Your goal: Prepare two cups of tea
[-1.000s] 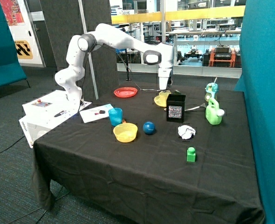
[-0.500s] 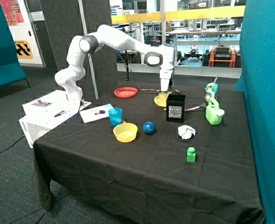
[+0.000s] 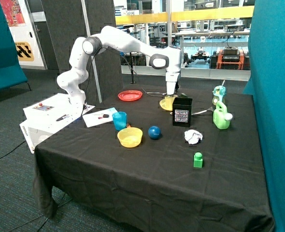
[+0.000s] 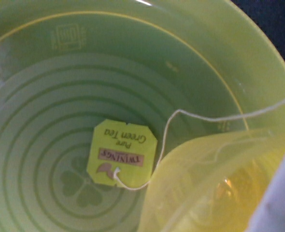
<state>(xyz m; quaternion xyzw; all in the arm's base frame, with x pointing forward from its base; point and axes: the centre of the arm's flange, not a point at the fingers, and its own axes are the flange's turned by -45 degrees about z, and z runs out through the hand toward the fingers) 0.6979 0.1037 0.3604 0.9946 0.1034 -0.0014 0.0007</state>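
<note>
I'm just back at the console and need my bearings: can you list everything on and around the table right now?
yellow cup: 1, yellow, on its saucer behind the black box, under the gripper
tea bag: 1, pale, inside the yellow cup; its tag lies on the saucer
black box: 1, black, mid-table
blue tumbler: 1, blue, behind the yellow bowl
yellow bowl: 1, yellow, beside the blue ball
blue ball: 1, blue
red plate: 1, red, far edge
paper ball: 1, white
green block: 1, green, nearest the front
green watering can: 1, green, beside the black box
gripper: 1, white, above the yellow cup
</note>
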